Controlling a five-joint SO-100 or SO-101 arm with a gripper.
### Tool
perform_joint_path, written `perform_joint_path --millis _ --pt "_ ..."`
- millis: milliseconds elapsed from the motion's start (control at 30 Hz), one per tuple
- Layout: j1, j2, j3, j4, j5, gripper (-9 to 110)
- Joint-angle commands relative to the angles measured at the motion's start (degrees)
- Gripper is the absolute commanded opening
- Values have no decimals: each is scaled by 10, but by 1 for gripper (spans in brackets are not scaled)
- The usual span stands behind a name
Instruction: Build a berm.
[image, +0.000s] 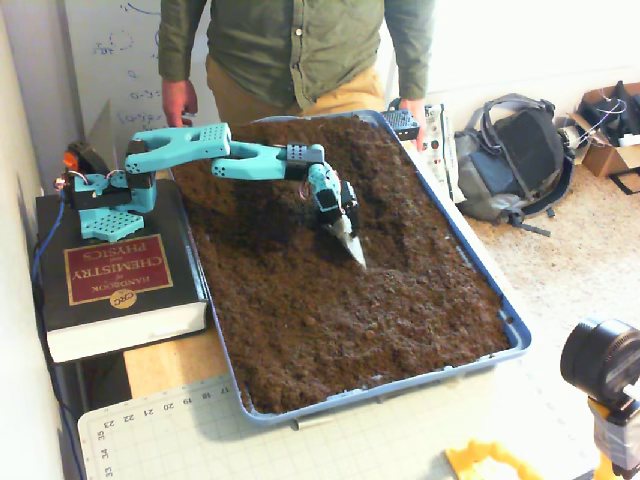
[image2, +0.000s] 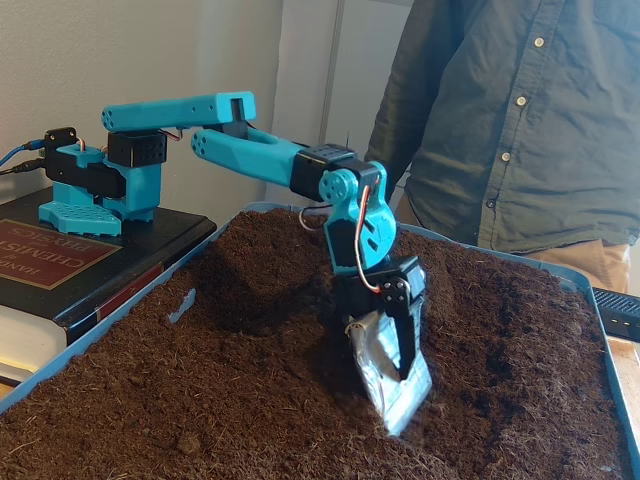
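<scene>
Hand (image2: 392, 395) carries a silver foil-wrapped scoop blade (image2: 388, 385) dug tip-down into the soil (image: 340, 300) mid-tray (image: 515, 335); whether its fingers are open or closed can't be told. Berm (image2: 300, 260) looks only partly built: an uneven mound near the arm's end of the tray, rest of the soil roughly flat, so most shaping remains. High fixed view shows the full tray layout; low side view shows mound relief and blade depth.

Teal arm (image: 240, 160), based on a chemistry handbook (image: 110, 275), reaches over the blue tray (image: 470, 265) of dark soil (image: 340, 310), its silver-wrapped gripper (image: 352, 245) pointing steeply down, tip touching the soil near mid-tray.
</scene>
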Motion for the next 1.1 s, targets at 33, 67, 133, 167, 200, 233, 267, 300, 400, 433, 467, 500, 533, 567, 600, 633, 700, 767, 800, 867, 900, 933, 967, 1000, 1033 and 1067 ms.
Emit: perform_joint_path --millis 33,67,133,167,200,233,267,300,400,433,467,500,533,567,600,633,700,767,800,867,900,933,967,1000,1033,1067 --pt "0 43 11 88 11 0" --pt "0 52 11 96 11 0" --pt "-1 71 9 109 11 0" --pt "-1 84 9 112 11 0" --pt "-1 100 9 112 11 0" --pt "-1 120 8 108 11 0" --pt "-1 141 7 105 11 0" --pt "-1 163 6 98 11 0" --pt "-1 221 -9 56 12 0" --pt "1 237 -13 37 12 0" --pt "4 250 -15 17 13 0" --pt "6 261 -15 -4 16 0" --pt "9 269 -14 -25 25 0" --pt "15 274 -13 -45 40 0" --pt "25 277 -12 -62 60 0" --pt "34 277 -12 -76 83 0" --pt "47 276 -11 -94 137 0" --pt "54 275 -10 -92 192 0" --pt "58 275 -10 -88 219 0" --pt "64 275 -8 -69 267 0" --pt "70 275 -8 -54 289 0" --pt "79 275 -8 -37 308 0" --pt "91 275 -8 -18 324 0" --pt "101 275 -8 3 339 0" --pt "112 275 -8 25 352 0" --pt "122 275 -8 47 362 0"
